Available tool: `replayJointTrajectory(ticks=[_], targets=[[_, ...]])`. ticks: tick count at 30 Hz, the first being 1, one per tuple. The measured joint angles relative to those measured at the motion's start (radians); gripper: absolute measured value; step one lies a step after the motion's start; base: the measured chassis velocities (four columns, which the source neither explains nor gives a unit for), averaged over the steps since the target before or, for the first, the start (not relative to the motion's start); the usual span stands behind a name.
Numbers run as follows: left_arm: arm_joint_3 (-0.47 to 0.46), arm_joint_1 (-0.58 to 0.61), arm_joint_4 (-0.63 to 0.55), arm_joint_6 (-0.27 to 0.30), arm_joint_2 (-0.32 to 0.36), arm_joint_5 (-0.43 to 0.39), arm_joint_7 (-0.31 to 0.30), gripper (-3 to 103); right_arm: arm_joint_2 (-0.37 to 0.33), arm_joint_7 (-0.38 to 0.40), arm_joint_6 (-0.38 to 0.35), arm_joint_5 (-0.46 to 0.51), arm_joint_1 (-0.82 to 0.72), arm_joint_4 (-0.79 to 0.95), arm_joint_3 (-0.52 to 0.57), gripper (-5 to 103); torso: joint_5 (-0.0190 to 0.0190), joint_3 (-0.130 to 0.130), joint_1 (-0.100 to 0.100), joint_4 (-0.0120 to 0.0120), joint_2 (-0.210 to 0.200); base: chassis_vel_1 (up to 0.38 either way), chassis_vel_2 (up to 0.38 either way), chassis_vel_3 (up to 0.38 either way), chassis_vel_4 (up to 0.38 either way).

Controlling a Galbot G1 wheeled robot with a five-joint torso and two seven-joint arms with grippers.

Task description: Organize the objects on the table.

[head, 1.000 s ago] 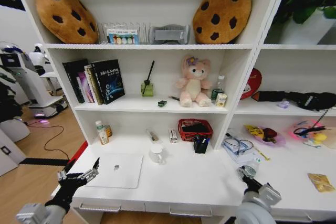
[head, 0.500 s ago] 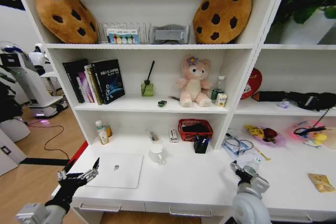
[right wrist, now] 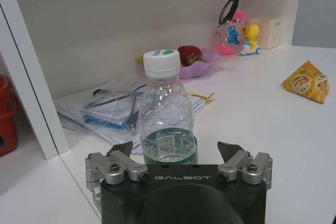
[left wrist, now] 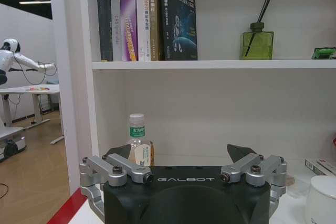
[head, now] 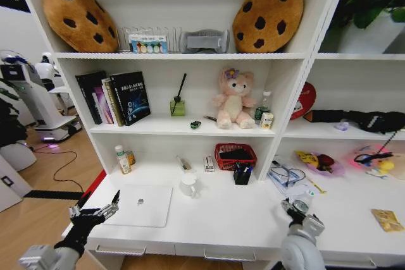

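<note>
I read this as the reach-in step: I have the right gripper (right wrist: 178, 153) lined up on a clear plastic water bottle (right wrist: 168, 111) standing upright on the white desk (head: 240, 216), with nothing gripped yet. Its jaws stand wide apart, 1 fingertip on each side of the bottle's lower body, and I cannot tell whether either tip touches it. In the head view that gripper (head: 292, 208) sits near the desk's front edge, just beside the bottle's cap. As I judge it, the next move calls for easing forward a little so the bottle sits deeper between the jaws, then closing squarely on the body, low enough not to tip it.

The silver laptop (head: 143, 205) lies closed and flat on the desk's left end. My left gripper (head: 95, 209) hovers at the desk's left edge, just beside the laptop, jaws open and holding nothing.

Containers, big to small: the red mesh basket (head: 235, 154) at the back holds something dark that I cannot identify. The bottle is roughly one third full of clear liquid. The white mug (head: 188, 185) stands beside the laptop, contents hidden. A small black holder (head: 242, 173) in front of the basket has pens sticking out. The yellow snack packet (right wrist: 306, 81) lies well apart to the right, sealed as far as I can see.
</note>
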Motion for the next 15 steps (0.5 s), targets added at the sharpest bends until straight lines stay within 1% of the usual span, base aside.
replayJointTrajectory(ticks=[1, 3, 5, 6, 7, 8, 9, 10, 11, 12, 13, 14, 15], targets=[[0.000, 0.000, 0.000, 0.000, 0.000, 0.000, 0.000, 100, 0.000, 0.000, 0.000, 0.000, 0.000, 0.000, 0.000, 89, 0.0000, 0.000, 0.000, 0.0000, 0.000, 0.000, 0.000, 0.000, 0.000], [0.000, 0.000, 0.000, 0.000, 0.000, 0.000, 0.000, 100, -0.002, -0.015, 0.006, 0.005, 0.003, -0.013, 0.020, 77, 0.0000, 0.000, 0.000, 0.0000, 0.000, 0.000, 0.000, 0.000, 0.000], [0.000, 0.000, 0.000, 0.000, 0.000, 0.000, 0.000, 100, -0.003, -0.019, 0.007, 0.010, 0.006, -0.018, 0.026, 77, 0.0000, 0.000, 0.000, 0.0000, 0.000, 0.000, 0.000, 0.000, 0.000], [0.000, 0.000, 0.000, 0.000, 0.000, 0.000, 0.000, 100, -0.006, -0.027, 0.009, 0.020, 0.011, -0.025, 0.034, 72, 0.0000, 0.000, 0.000, 0.0001, 0.000, 0.000, 0.000, 0.000, 0.000], [0.000, 0.000, 0.000, 0.000, 0.000, 0.000, 0.000, 100, -0.006, -0.027, 0.009, 0.020, 0.011, -0.025, 0.034, 72, 0.0000, 0.000, 0.000, 0.0001, 0.000, 0.000, 0.000, 0.000, 0.000], [0.000, 0.000, 0.000, 0.000, 0.000, 0.000, 0.000, 100, -0.008, -0.034, 0.012, 0.026, 0.019, -0.036, 0.042, 61, 0.0000, 0.000, 0.000, 0.0001, 0.000, 0.000, 0.000, 0.000, 0.000], [0.000, 0.000, 0.000, 0.000, 0.000, 0.000, 0.000, 100, -0.008, -0.034, 0.012, 0.026, 0.019, -0.036, 0.042, 61, 0.0000, 0.000, 0.000, 0.0001, 0.000, 0.000, 0.000, 0.000, 0.000], [0.000, 0.000, 0.000, 0.000, 0.000, 0.000, 0.000, 100, -0.008, -0.039, 0.016, 0.026, 0.022, -0.043, 0.046, 57, -0.0001, 0.000, 0.000, 0.0001, 0.000, 0.000, 0.000, 0.000, 0.000], [0.000, 0.000, 0.000, 0.000, 0.000, 0.000, 0.000, 100, -0.008, -0.042, 0.018, 0.026, 0.022, -0.044, 0.046, 57, -0.0001, 0.000, 0.000, 0.0001, 0.000, 0.000, 0.000, 0.000, 0.000], [0.000, 0.000, 0.000, 0.000, 0.000, 0.000, 0.000, 100, -0.007, -0.049, 0.021, 0.024, 0.018, -0.045, 0.047, 47, -0.0002, 0.000, 0.000, 0.0001, 0.000, 0.000, 0.000, 0.000, 0.000], [0.000, 0.000, 0.000, 0.000, 0.000, 0.000, 0.000, 100, -0.007, -0.049, 0.021, 0.024, 0.018, -0.045, 0.047, 47, -0.0002, 0.000, 0.000, 0.0001, 0.000, 0.000, 0.000, 0.000, 0.000], [0.000, 0.000, 0.000, 0.000, 0.000, 0.000, 0.000, 100, -0.005, -0.052, 0.025, 0.019, 0.014, -0.044, 0.048, 42, -0.0002, 0.000, 0.000, 0.0001, 0.000, 0.000, 0.000, 0.000, 0.000], [0.000, 0.000, 0.000, 0.000, 0.000, 0.000, 0.000, 100, -0.004, -0.056, 0.029, 0.012, 0.007, -0.039, 0.047, 42, 0.0000, 0.000, 0.000, 0.0001, 0.000, 0.000, 0.000, 0.000, 0.000]])
